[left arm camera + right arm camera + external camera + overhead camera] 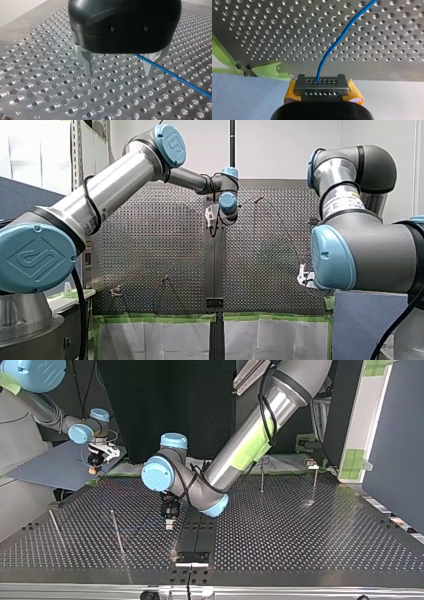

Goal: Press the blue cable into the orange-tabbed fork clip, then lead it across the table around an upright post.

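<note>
The right gripper [322,86] has its yellow-padded fingers closed on the blue cable [337,40], which arcs away from them over the perforated desk [262,30]. The left gripper [118,75] hangs just above the desk, its metal fingers [88,63] spread and empty. The cable runs slantwise close past one finger, so the left arm looks nearer for pressing it down, though the orange-tabbed clip cannot be made out.

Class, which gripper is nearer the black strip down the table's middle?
My left gripper: it hangs beside the black strip. My right gripper, holding the blue cable, sits off the table's far corner, at the top view's left.
</note>
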